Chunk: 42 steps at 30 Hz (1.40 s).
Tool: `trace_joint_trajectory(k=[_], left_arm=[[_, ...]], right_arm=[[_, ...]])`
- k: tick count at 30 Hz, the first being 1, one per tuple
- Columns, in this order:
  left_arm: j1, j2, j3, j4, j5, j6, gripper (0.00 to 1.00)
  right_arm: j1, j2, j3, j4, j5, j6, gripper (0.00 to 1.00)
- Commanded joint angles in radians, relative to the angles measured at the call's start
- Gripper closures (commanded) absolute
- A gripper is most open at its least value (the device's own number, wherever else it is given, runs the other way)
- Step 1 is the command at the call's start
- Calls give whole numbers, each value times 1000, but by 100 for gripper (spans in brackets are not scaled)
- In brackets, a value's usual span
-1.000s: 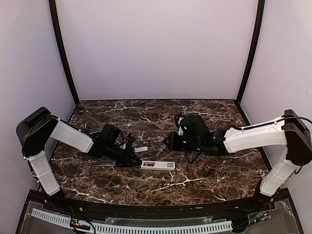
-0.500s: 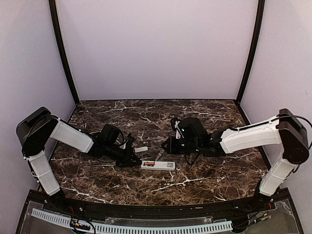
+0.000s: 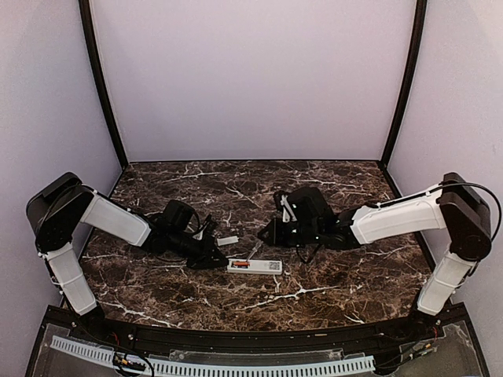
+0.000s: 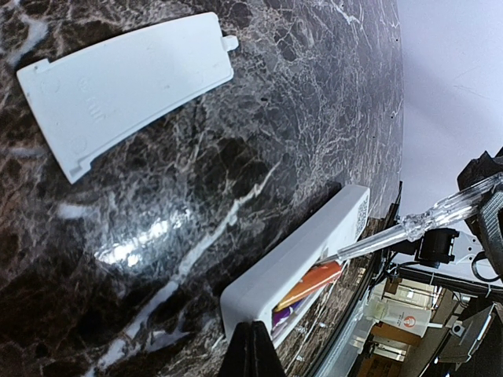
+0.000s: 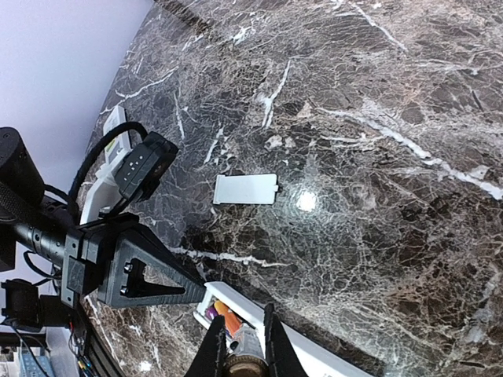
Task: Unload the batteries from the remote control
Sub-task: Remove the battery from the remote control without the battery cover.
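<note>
The white remote control [image 3: 255,266] lies near the table's front, back side up, with its battery bay uncovered. An orange-red battery [image 4: 316,280] and a purple battery [image 4: 284,315] sit side by side in the bay. My left gripper [image 3: 214,258] is shut and empty, with its tips [image 4: 253,350] against the remote's left end. My right gripper [image 5: 242,339] is shut on a clear-handled screwdriver [image 4: 428,222]. The screwdriver's metal tip reaches into the bay at the orange battery's end [image 5: 229,317].
The remote's white cover plate [image 3: 228,240] lies loose on the marble just behind the remote, also seen as a flat plate [image 5: 245,189] in the right wrist view. The left gripper's black finger [image 5: 149,275] crowds the remote's left end.
My right arm has come in leftward and lower, bringing the screwdriver tip down to the remote's battery bay. The left arm and the remote have not moved.
</note>
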Motion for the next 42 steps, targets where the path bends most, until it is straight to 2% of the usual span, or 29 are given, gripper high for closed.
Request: trace_joint_trajectory(k=[1,18,42], left_arm=[[-8,-13,7,2,9,2,100],[-8,-18,4,8,9,1,100],[-8,-20,-1,17,8,-3,100]], right_arm=[[-14,33,16,70,-105,62,100],[-15,87,42,119,-176,94,100],[-3,-6,-8,18,-141,112,100]])
